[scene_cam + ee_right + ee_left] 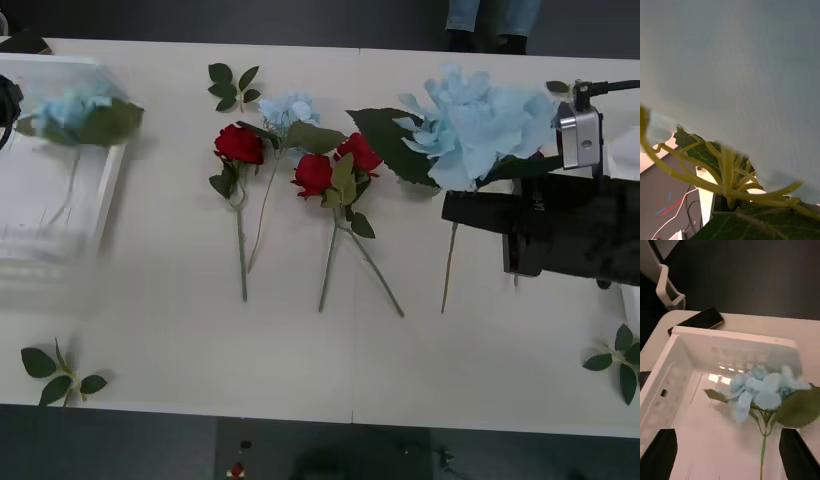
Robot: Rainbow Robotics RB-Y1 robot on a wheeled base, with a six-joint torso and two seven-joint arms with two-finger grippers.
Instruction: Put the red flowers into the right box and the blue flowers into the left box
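My right gripper (460,212) is shut on the stem of a big blue flower (478,122) and holds it above the table's right side, its stem hanging down. The right wrist view has those pale petals (730,75) right up against it. Another blue flower (760,390) lies blurred in the slotted left box (733,338), with my open left gripper (729,455) just above it. Between the arms, three red flowers (238,144) (312,174) (358,150) and one blue flower (288,108) lie on the table. The right box (628,155) shows as a white edge behind my right arm.
Loose green leaf sprigs lie at the back (235,85), the front left (60,372) and the front right (620,362). A dark phone (698,320) lies on the table just beyond the left box.
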